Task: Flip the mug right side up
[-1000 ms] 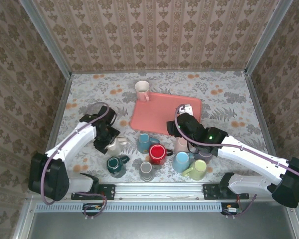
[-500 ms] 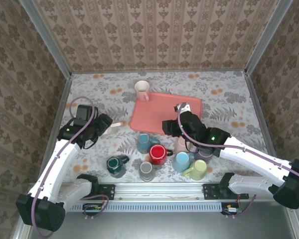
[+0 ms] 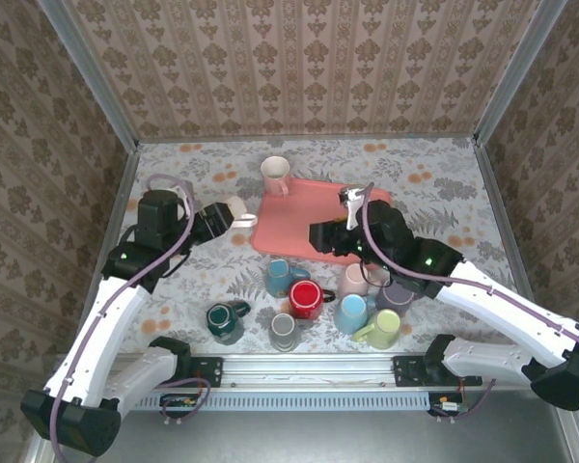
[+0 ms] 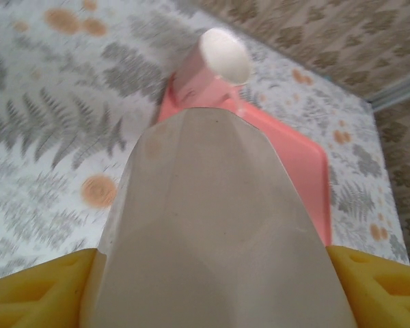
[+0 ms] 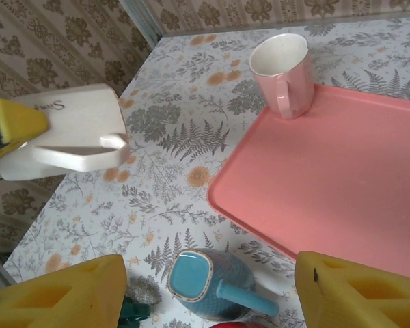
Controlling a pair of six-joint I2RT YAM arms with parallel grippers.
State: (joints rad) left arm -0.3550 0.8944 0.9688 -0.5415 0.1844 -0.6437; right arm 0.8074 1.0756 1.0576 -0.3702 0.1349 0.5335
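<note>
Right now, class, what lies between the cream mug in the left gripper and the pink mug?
Only bare floral tabletop separates the cream mug from the pink mug; the right wrist view shows it.

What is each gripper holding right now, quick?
Left gripper: closed on the cream mug, lifted off the table.
Right gripper: open, holding nothing.

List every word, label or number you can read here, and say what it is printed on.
"S...": small lettering on the side of the cream mug. It starts with what looks like an S, and the rest is too blurred to read.
No other text can be read.
</note>
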